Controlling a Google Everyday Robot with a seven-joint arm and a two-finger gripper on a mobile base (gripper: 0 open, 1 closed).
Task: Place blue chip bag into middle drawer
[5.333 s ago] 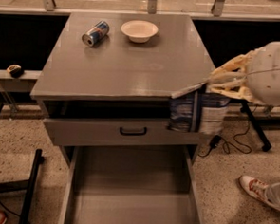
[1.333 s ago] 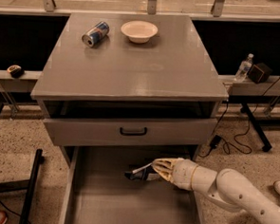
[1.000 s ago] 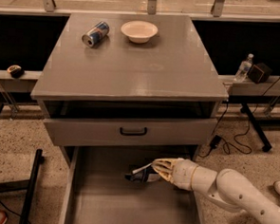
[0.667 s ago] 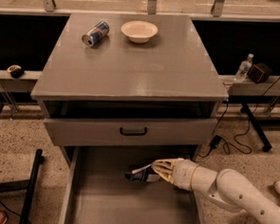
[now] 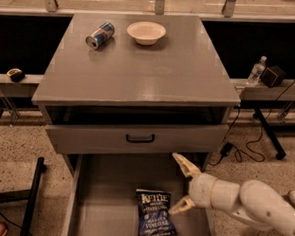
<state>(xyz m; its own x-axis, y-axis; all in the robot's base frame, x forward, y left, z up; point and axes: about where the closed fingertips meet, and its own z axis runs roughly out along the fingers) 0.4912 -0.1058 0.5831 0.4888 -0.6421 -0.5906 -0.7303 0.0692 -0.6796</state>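
Observation:
The blue chip bag [image 5: 155, 216] lies flat, label up, on the grey floor of the pulled-out middle drawer [image 5: 105, 197], towards its front right. My gripper [image 5: 179, 184] hangs over the drawer's right side, just right of and above the bag. It is open and empty. One pale finger [image 5: 185, 165] points up-left. The other finger [image 5: 181, 206] sits near the bag's upper right corner, apart from it.
A grey drawer front with a black handle [image 5: 139, 138] sits above the open drawer. On the cabinet top [image 5: 155, 70] lie a blue-silver can [image 5: 100, 35] and a white bowl [image 5: 146, 32]. A water bottle [image 5: 256, 71] stands on the right ledge. A black frame [image 5: 32, 193] stands at left.
The bag was held in my shut gripper low inside the drawer. Now it lies flat on the drawer floor, and my gripper has opened and drawn back to the right.

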